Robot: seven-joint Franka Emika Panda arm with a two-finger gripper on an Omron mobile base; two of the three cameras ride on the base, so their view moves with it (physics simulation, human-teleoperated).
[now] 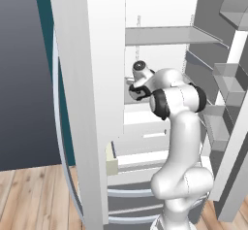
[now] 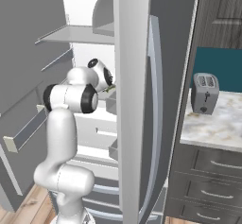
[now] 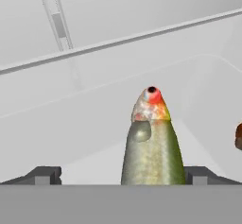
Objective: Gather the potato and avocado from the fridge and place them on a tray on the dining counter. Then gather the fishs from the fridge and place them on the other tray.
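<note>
- Fish (image 3: 152, 147) lay on a fridge (image 1: 92, 103) shelf, right between my fingertips (image 3: 45, 175) in the hand view.
- Its long axis ran straight away from my camera, along the line of the claw (image 3: 121, 176). Head pointed away from me: reddish-orange tip with a dark eye spot at the far end, grey-green body coming back toward me.
- Rear of the fish was cut off by the lower edge of the view, so I couldn't see the tail.
- Claw was spread wide, one tip on each side of the body. Neither tip touched it as far as I could tell. Nothing pinched.
- In the base views my arm (image 1: 177, 127) reached into the open fridge under a shelf (image 1: 164, 35), with the hand deep inside.
- A small dark brown object (image 3: 239, 137) sat at the right edge of the hand view, too cropped to identify.
- Fridge back wall and a shelf rail stood beyond the fish head.
- Open door panel (image 2: 134, 105) blocked much of the right base view. A toaster (image 2: 204, 93) stood on the counter (image 2: 215, 124) beyond it.
</note>
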